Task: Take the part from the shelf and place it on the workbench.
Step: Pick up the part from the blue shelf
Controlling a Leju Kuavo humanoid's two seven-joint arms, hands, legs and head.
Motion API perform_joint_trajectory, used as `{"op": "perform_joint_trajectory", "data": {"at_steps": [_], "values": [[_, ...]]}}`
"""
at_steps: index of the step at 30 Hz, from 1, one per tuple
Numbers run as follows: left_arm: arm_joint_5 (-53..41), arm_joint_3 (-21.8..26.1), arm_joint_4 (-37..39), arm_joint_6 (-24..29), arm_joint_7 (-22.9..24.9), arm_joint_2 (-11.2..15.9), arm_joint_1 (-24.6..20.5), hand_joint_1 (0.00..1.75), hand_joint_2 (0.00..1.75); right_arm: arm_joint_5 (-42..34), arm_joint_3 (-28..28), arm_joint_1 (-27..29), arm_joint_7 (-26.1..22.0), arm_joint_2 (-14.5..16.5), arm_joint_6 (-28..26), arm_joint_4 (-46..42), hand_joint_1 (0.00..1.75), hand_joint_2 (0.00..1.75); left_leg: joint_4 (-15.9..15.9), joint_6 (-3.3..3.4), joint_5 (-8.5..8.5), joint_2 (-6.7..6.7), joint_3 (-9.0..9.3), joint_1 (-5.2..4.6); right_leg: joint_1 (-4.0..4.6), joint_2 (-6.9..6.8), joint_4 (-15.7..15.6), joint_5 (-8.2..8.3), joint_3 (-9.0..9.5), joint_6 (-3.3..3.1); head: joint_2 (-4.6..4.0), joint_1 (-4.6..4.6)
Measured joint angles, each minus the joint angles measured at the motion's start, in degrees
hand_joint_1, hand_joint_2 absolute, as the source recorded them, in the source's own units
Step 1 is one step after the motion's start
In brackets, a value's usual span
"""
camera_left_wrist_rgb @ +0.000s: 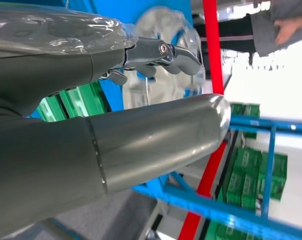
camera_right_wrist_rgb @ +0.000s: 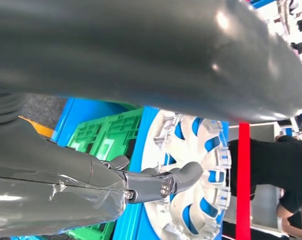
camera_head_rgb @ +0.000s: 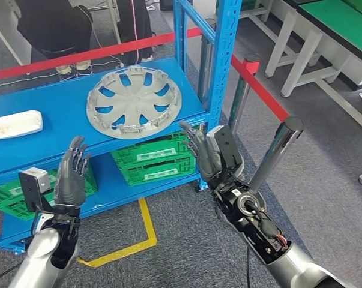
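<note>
A silver-grey wheel cover [camera_head_rgb: 133,101] lies flat on the blue shelf [camera_head_rgb: 56,117], near its front right corner. My left hand [camera_head_rgb: 71,174] is raised in front of the shelf edge, left of the cover, fingers spread and empty. On the other side my right hand [camera_head_rgb: 200,153] hangs just off the shelf's right front corner, fingers apart, holding nothing. The left wrist view shows the wheel cover [camera_left_wrist_rgb: 168,75] beyond the fingertips [camera_left_wrist_rgb: 179,55]. In the right wrist view the wheel cover [camera_right_wrist_rgb: 194,175] lies past the fingers [camera_right_wrist_rgb: 164,182], not touched.
A white oblong tray [camera_head_rgb: 13,125] rests at the shelf's left. Green crates [camera_head_rgb: 152,159] sit on the lower level. Blue uprights [camera_head_rgb: 224,54] stand at the right corner, a red barrier tape [camera_head_rgb: 256,81] and chrome post [camera_head_rgb: 278,150] beside them. People stand behind the shelf; white-legged benches [camera_head_rgb: 305,48] far right.
</note>
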Motion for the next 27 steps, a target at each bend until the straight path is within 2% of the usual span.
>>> {"op": "perform_joint_trajectory", "data": {"at_steps": [2,5,6,7,8,9,10,11,12,14,16,18,20,21,22,23,25,26,27], "values": [[0.0,0.0,0.0,0.0,0.0,-0.1,0.0,0.0,0.0,0.0,-0.1,0.1,0.2,0.0,0.0,-0.2,0.0,0.0,-0.6,0.44,0.04,0.18,0.64,0.34,0.07,-0.61,2.6,-1.77,-1.1,0.48,0.0,0.44],[0.0,0.0,0.1,0.0,-0.1,-0.1,0.2,0.0,0.0,0.0,-0.3,0.4,0.3,0.0,0.1,-0.3,0.0,0.0,-0.8,0.89,-0.27,0.33,1.22,0.38,0.02,-1.29,13.8,-6.42,-6.45,0.94,0.0,1.39],[0.0,0.0,0.1,0.0,-0.2,-0.1,0.3,0.0,0.0,0.1,-0.3,0.5,0.3,0.0,0.1,-0.2,0.0,0.0,-0.8,0.93,-0.4,0.36,1.36,0.38,-0.03,-1.36,16.2,-6.8,-7.81,1.07,0.0,1.56],[0.0,0.0,0.2,0.0,-0.2,-0.1,0.3,0.0,0.0,0.1,-0.3,0.5,0.3,0.0,0.1,-0.2,0.0,0.0,-0.8,0.9,-0.57,0.37,1.56,0.39,-0.1,-1.43,16.2,-5.98,-8.1,1.16,0.0,1.72],[0.0,0.0,0.2,0.0,-0.2,-0.1,0.4,0.0,0.0,0.1,-0.3,0.5,0.3,0.0,0.2,-0.2,0.0,0.0,-0.7,0.8,-0.79,0.35,1.85,0.41,-0.21,-1.54,13.9,-4.09,-7.18,1.2,0.0,1.94],[0.0,0.0,0.2,0.0,-0.3,-0.1,0.4,0.0,0.0,0.1,-0.3,0.5,0.2,0.0,0.2,-0.2,0.0,0.0,-0.7,0.64,-1.08,0.32,2.22,0.43,-0.33,-1.7,9.9,-1.64,-5.42,1.19,0.0,2.2],[0.0,0.0,0.2,0.0,-0.3,-0.1,0.4,0.0,0.0,0.1,-0.3,0.5,0.2,0.0,0.3,-0.2,0.0,0.0,-0.6,0.41,-1.37,0.29,2.5,0.37,-0.35,-1.88,6.0,0.12,-3.54,1.12,0.0,2.42],[0.0,0.0,0.2,0.0,-0.4,-0.1,0.4,0.0,0.0,0.1,-0.4,0.4,0.1,0.0,0.4,-0.2,0.0,0.0,-0.4,0.16,-1.61,0.27,2.61,0.28,-0.28,-1.99,2.7,1.09,-1.86,0.95,0.0,2.58],[0.0,0.0,0.2,0.0,-0.5,-0.1,0.4,0.0,0.0,0.1,-0.4,0.4,0.1,0.0,0.6,-0.2,0.0,0.0,-0.3,-0.12,-1.73,0.28,2.57,0.18,-0.16,-2.03,0.8,1.29,-0.91,0.7,0.0,2.63],[-0.1,0.0,0.2,0.0,-0.6,-0.1,0.4,0.0,0.0,0.1,-0.4,0.4,0.0,0.0,0.8,-0.1,0.0,0.0,-0.1,-0.61,-1.76,0.4,2.35,0.09,0.04,-1.78,0.0,0.83,-0.37,0.12,0.0,2.45],[-0.1,0.0,0.2,0.0,-0.7,-0.1,0.4,0.0,0.0,0.1,-0.4,0.3,-0.1,0.1,0.9,-0.2,0.0,0.0,0.6,-1.18,-2.43,0.46,2.13,0.25,-0.16,-1.55,-0.2,0.9,-0.1,-0.49,0.0,2.18],[-0.2,0.0,0.2,0.0,-0.7,-0.1,0.4,0.0,0.0,0.1,-0.4,0.1,-0.2,0.1,1.0,-0.2,0.0,0.0,5.2,-1.73,-4.82,0.37,-0.08,0.41,-0.4,-1.51,-0.5,0.91,0.26,-1.06,0.0,1.57],[-0.2,0.0,0.2,0.2,-0.8,0.0,0.5,0.0,0.0,0.1,-0.4,0.0,-0.3,0.1,1.1,-0.2,0.0,0.0,13.3,-2.09,-7.77,0.32,-4.59,0.48,-0.39,-1.5,-0.5,0.75,0.31,-1.38,0.0,0.78],[-0.1,0.0,0.2,0.3,-0.8,0.0,0.7,0.0,0.0,0.1,-0.4,0.0,-0.3,0.1,1.1,-0.2,0.0,0.0,16.3,-2.18,-8.31,0.33,-6.49,0.5,-0.38,-1.47,-0.5,0.66,0.35,-1.46,0.0,0.53],[-0.1,0.0,0.2,0.4,-0.8,0.0,0.8,0.0,0.0,0.1,-0.4,0.0,-0.3,0.1,1.2,-0.2,0.0,0.0,17.2,-2.19,-7.8,0.33,-7.44,0.51,-0.37,-1.4,-0.5,0.56,0.43,-1.51,0.0,0.38],[-0.1,0.0,0.2,0.5,-0.8,0.1,0.8,0.0,0.0,0.1,-0.3,0.0,-0.3,0.1,1.2,-0.1,0.0,0.0,15.7,-2.11,-6.24,0.33,-7.18,0.51,-0.37,-1.31,-0.5,0.43,0.59,-1.49,0.0,0.26],[0.0,0.0,0.2,0.7,-0.7,0.1,0.8,0.0,0.0,0.1,-0.3,0.0,-0.4,0.2,1.2,-0.1,0.0,0.0,7.7,-1.77,-1.82,0.29,-3.89,0.5,-0.37,-1.14,-0.5,0.07,1.01,-1.23,0.0,0.09],[0.0,0.0,0.2,0.8,-0.7,0.2,0.8,0.0,0.0,0.1,-0.3,-0.1,-0.4,0.2,1.2,-0.1,0.0,0.0,3.9,-1.54,-0.38,0.26,-2.19,0.41,-0.27,-1.03,-0.4,-0.14,1.13,-0.98,0.0,0.0],[0.0,0.0,0.2,0.9,-0.7,0.2,0.7,0.0,0.0,0.1,-0.3,-0.1,-0.4,0.2,1.2,-0.1,0.0,0.0,1.4,-1.31,0.33,0.23,-1.02,0.32,-0.17,-0.96,-0.5,-0.33,1.21,-0.74,0.0,-0.01]]}}
